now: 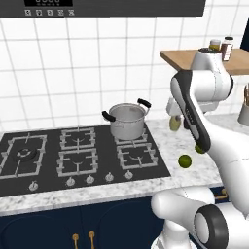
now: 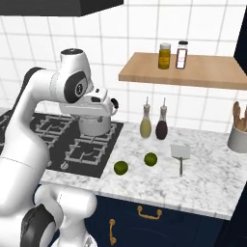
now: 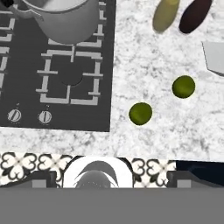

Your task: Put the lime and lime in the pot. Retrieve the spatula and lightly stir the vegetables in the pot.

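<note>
The steel pot [image 1: 127, 119] with two black loop handles stands on the stove's back right burner, also seen as the pot [image 3: 65, 17]. Two limes lie on the marble counter right of the stove: one lime [image 2: 120, 167] [image 3: 140, 113] nearer the front edge, the other lime [image 2: 151, 158] [image 3: 183, 86] behind it. The grey spatula [image 2: 180, 154] lies flat further right, its blade [image 3: 214, 57] at the frame edge. My gripper [image 3: 112, 178] hangs high over the counter's front edge, open and holding nothing, with both limes ahead of it and to the right.
The black gas stove [image 1: 73, 151] fills the counter's left. A yellow-green bottle [image 2: 145, 126] and a dark bottle [image 2: 161, 128] stand by the wall. A wooden shelf [image 2: 193, 72] with two jars hangs above. A utensil holder [image 2: 238, 137] stands at the far right.
</note>
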Available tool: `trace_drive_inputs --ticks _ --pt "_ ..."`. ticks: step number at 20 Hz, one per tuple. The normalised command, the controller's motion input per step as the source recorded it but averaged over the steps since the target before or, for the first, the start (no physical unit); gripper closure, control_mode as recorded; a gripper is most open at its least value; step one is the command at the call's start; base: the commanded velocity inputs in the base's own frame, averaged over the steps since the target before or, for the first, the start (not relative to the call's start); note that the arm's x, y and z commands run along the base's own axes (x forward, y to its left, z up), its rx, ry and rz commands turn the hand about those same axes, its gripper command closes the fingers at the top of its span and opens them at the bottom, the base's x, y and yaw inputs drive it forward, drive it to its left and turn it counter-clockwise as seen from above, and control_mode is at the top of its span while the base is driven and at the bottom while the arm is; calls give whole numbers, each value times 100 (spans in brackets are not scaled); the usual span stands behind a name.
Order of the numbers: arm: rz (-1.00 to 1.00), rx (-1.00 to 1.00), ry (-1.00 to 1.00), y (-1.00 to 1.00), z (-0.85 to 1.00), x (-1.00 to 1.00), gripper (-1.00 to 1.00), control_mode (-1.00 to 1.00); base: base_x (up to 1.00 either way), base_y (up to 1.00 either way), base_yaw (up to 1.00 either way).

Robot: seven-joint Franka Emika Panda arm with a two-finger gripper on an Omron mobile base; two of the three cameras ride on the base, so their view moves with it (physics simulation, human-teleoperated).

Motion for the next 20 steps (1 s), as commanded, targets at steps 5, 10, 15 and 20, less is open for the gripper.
trace_drive_inputs --ticks 5,10,15,20 --pt "-9 2 0 -59 -32 -4 -100 -100 -1 -27 -1" --pt "-37 5 13 -41 -100 38 -100 -100 0 0 0" --pt "-40 7 23 -24 -100 28 -100 -100 0 0 0" --pt "-25 1 6 -1 -100 19 -100 -100 0 0 0"
